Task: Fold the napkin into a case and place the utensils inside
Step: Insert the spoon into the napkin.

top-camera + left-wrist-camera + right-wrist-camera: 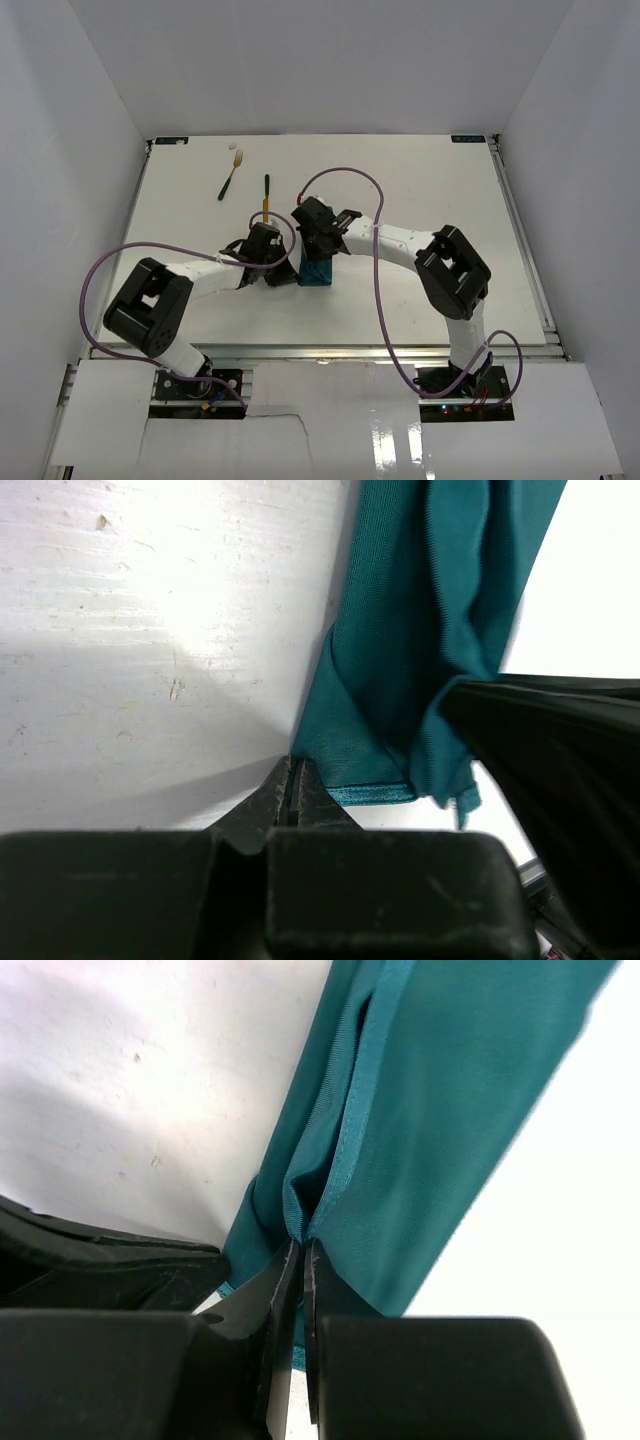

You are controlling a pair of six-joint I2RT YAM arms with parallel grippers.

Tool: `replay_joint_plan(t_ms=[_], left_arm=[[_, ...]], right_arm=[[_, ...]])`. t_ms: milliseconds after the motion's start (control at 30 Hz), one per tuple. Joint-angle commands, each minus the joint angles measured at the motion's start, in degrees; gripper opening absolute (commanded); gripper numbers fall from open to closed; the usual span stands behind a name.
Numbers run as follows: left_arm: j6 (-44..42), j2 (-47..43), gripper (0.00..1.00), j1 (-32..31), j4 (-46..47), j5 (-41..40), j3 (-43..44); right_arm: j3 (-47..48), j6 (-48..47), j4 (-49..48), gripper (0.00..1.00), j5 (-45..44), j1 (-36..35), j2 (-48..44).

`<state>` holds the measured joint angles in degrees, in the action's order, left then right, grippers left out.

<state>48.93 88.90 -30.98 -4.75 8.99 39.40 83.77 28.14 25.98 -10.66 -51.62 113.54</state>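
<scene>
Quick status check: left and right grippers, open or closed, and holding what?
Left gripper: closed, apparently pinching a corner of the napkin.
Right gripper: closed on a fold of the napkin.

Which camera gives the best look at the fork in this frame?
Top external. The fork lies whole on the table at far left, near the knife, clear of both arms. The left wrist and right wrist views show only the teal napkin and bare table; no fork in either.
</scene>
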Motion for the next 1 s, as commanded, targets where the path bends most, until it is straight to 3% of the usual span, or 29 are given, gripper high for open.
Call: replay_joint_plan(t_ms=[0, 367, 667, 700, 833, 967], left_arm=[[-0.5, 0.5, 0.0, -0.1, -1.5, -1.6, 2.0], [-1.6, 1.2, 0.0, -0.1, -2.5, -1.8, 3.6], [-0.9, 1.2, 0.0, -0.1, -6.7, -3.0, 8.6], [-0.1, 0.9, 0.11, -0.1, -7.7, -4.1, 9.8], [3.0, 1.7, 0.13, -0.1, -10.2, -6.0, 14.2], [5.3, 4.4, 0.26, -0.1, -16.5, -8.4, 18.6]], right_arm=[[-0.1, 0.2, -0.8, 0.08, -4.2, 0.8, -2.8], [3.7, 0.6, -0.9, 0.08, -8.3, 1.4, 2.9], [2.6, 1.0, -3.3, 0.08, -4.1, 1.5, 4.4], [1.4, 1.0, -4.4, 0.08, -3.8, 1.5, 4.1], [-1.1, 1.2, -6.5, 0.08, -3.6, 1.4, 2.0], [-1.7, 1.1, -7.3, 0.08, -2.6, 1.4, 1.8]])
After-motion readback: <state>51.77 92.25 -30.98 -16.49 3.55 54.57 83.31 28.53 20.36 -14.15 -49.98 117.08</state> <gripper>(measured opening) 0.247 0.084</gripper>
